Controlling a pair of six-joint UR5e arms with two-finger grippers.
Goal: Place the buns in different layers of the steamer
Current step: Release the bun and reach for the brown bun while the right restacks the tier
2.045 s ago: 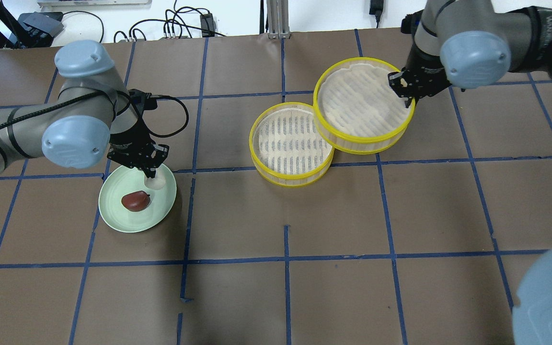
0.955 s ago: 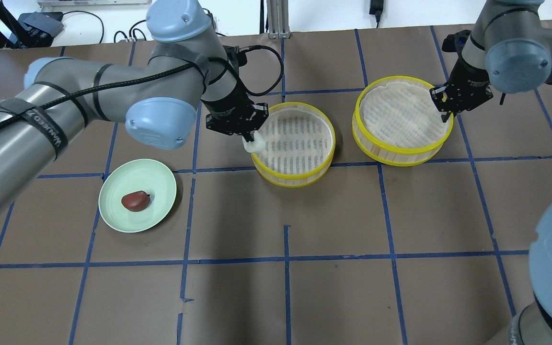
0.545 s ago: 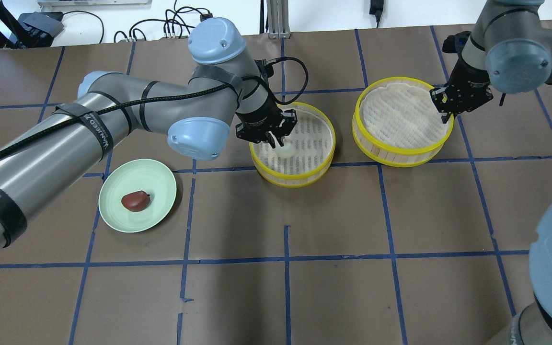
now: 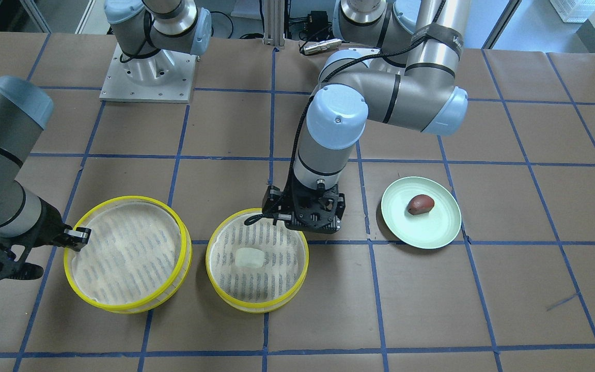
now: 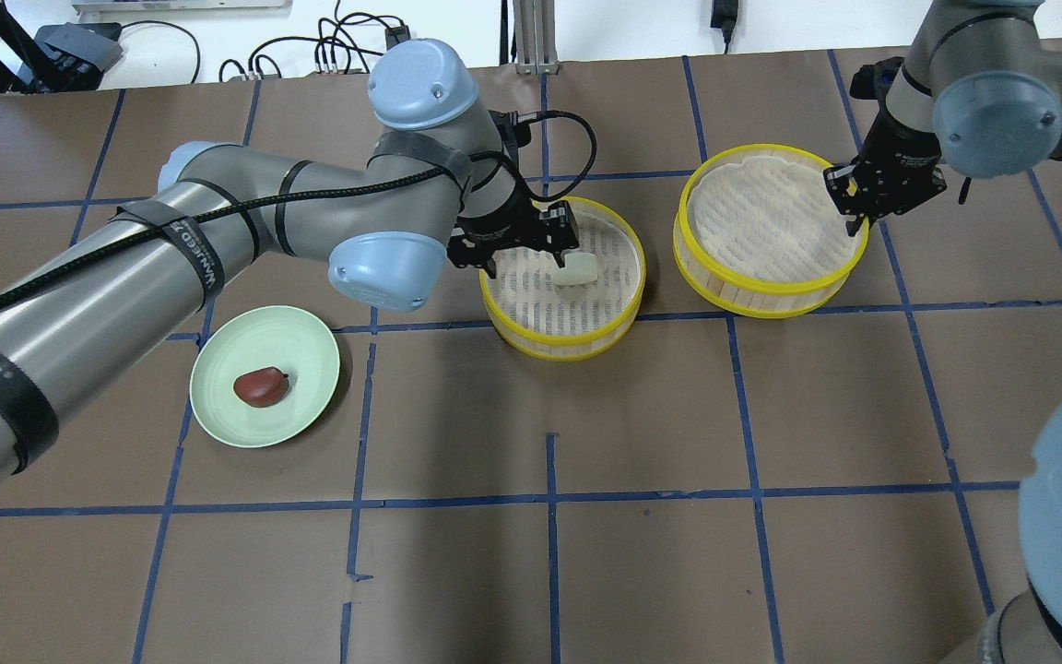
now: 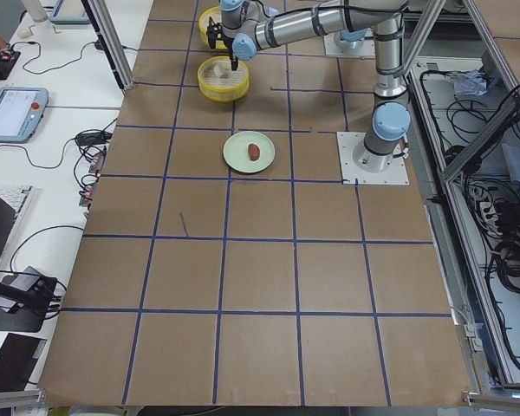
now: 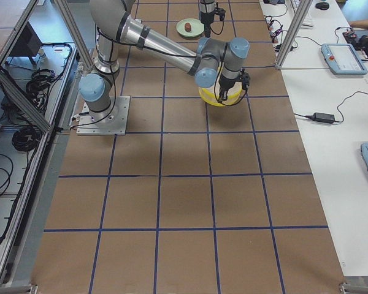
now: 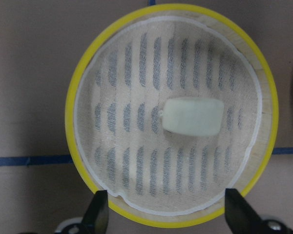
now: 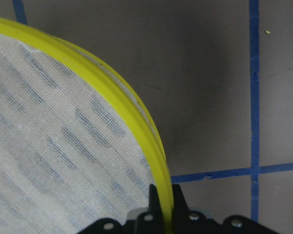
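The white bun (image 5: 577,269) lies loose on the mesh of one steamer tray (image 5: 560,349), also in the left wrist view (image 8: 193,116) and the front view (image 4: 249,257). My left gripper (image 5: 526,261) is open and empty just above that tray's near rim, with the bun ahead of its fingers (image 8: 98,214). The second steamer tray (image 5: 761,304) is held in the air to the right. My right gripper (image 5: 854,221) is shut on its yellow rim (image 9: 136,122). The reddish-brown bun (image 5: 261,386) lies on the pale green plate (image 5: 305,346).
The brown table (image 5: 549,572) carries a grid of blue tape lines. The plate sits at my left front, about two tiles from the trays. Cables and equipment lie beyond the table's far edge (image 5: 337,51).
My left gripper carried the white bun from the plate to the tray, let it go and opened. My right gripper drew the second tray off to the right and is moving it.
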